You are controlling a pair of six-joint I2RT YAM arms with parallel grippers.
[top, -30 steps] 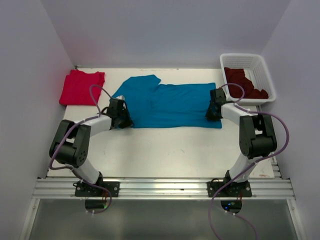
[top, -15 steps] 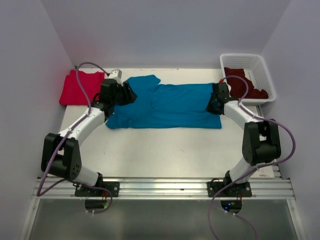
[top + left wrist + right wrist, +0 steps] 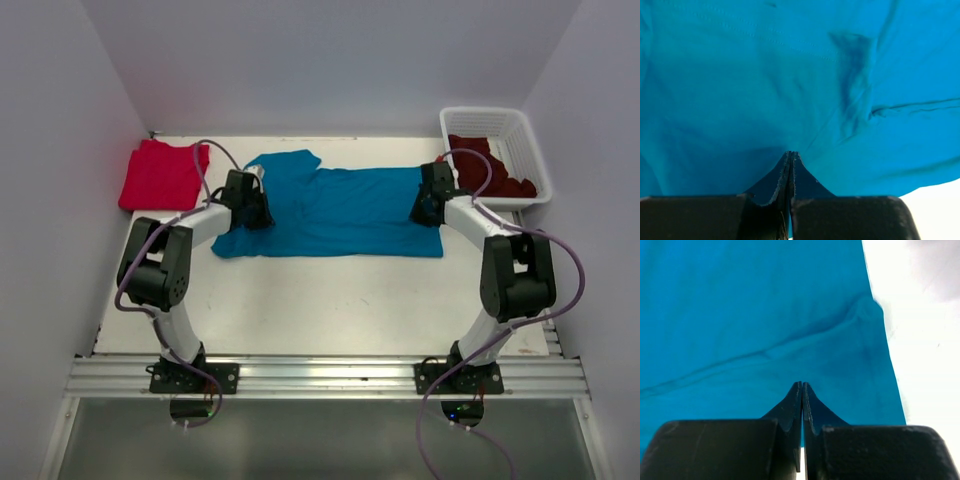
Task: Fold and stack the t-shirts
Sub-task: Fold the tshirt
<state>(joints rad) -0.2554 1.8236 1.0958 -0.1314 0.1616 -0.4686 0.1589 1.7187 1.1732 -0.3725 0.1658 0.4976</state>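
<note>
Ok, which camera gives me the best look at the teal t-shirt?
Top external: the teal t-shirt shows nearly whole there, spread across the table, with its outline plain to see. The left wrist view shows only a close patch of creased cloth; the right wrist view shows a patch with one edge against the white tabletop.

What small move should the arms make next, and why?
Probably press the shut tips down on the shirt and draw them a little toward the front. The left gripper and right gripper are shut at opposite ends of the flat teal t-shirt, with cloth puckering toward the left tips, so some smoothing seems due.
</note>
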